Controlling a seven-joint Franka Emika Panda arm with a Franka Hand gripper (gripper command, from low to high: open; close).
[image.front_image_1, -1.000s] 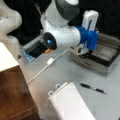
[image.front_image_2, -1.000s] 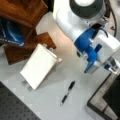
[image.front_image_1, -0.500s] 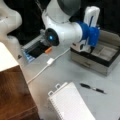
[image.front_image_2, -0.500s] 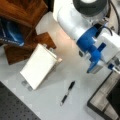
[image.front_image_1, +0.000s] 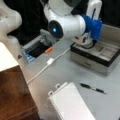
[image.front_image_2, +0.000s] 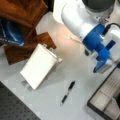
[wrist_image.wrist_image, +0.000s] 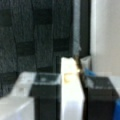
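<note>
1. Your gripper shows best in the wrist view: two dark fingers low in the frame, a white block between them.
2. Can't tell whether the fingers clamp that block or only flank it.
3. In both front views the blue wrist sits over the compartment tray at right.
4. The pen lies on the table, near the tray.
5. The white notebook lies well apart from the tray.
</note>
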